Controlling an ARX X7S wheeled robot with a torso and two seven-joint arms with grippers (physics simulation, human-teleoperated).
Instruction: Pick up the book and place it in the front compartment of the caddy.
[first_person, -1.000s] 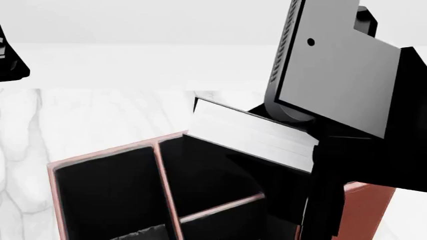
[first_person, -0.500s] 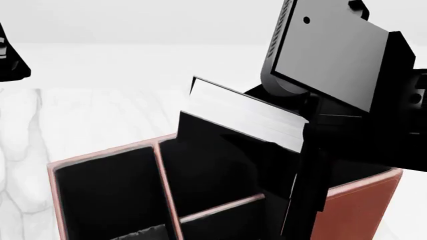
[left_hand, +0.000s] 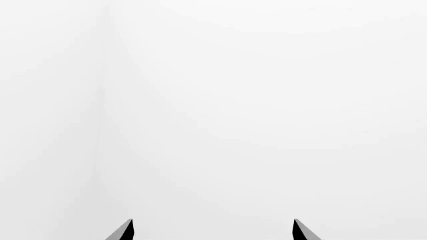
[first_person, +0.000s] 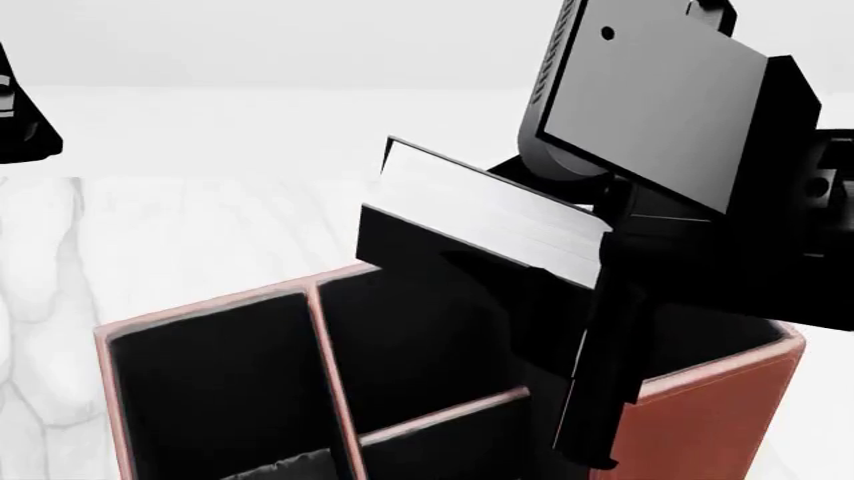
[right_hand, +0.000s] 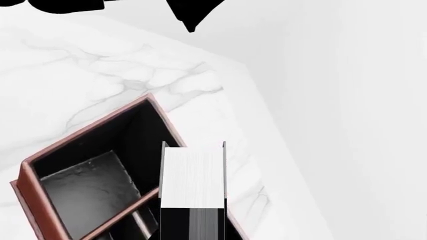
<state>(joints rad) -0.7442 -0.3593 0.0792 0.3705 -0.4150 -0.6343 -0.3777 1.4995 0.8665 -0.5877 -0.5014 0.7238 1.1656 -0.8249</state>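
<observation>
While my right gripper (first_person: 601, 250) clamps the book (first_person: 487, 215) tilted above the caddy (first_person: 707, 410), its corner could catch a partition (first_person: 334, 385); my left gripper (left_hand: 212, 231) hangs open.

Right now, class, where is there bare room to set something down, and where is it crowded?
Bare marble table lies beyond and to the left of the caddy; its left long cell shows nothing inside. It is crowded over the caddy's right side, where the right gripper holds the book tilted above it.
</observation>
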